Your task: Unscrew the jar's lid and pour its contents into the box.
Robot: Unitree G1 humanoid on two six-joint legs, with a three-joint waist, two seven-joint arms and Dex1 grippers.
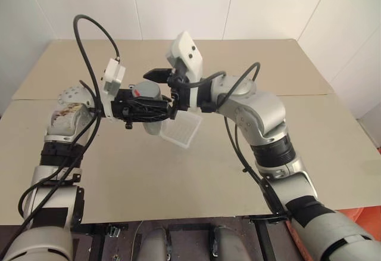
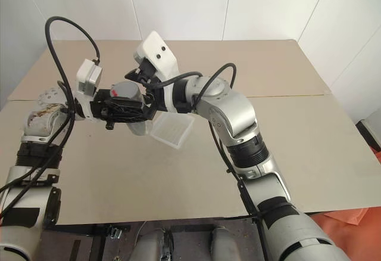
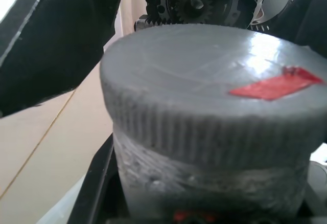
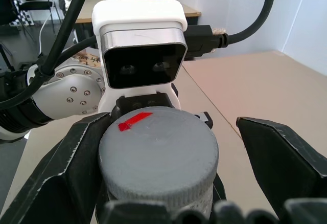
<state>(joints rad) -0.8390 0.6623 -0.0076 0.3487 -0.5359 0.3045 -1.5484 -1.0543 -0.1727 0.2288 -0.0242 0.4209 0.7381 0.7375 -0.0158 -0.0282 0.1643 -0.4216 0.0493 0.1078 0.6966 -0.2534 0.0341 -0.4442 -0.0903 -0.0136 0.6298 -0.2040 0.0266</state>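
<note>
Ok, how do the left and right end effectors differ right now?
The left end effector is shut on the jar, gripping its body; the right end effector stands open, its fingers either side of the lid without clamping it. Both are held above the table at the jar.

One jar (image 1: 152, 124), one lid (image 4: 158, 155), one box (image 1: 181, 131), two pincers (image 1: 156, 109) (image 1: 159, 82).

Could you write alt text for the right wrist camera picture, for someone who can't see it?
A round grey lid with a red mark sits on a jar between the right gripper's two open black fingers, one of them against its rim. Just behind the lid is the left wrist's white camera housing.
</note>
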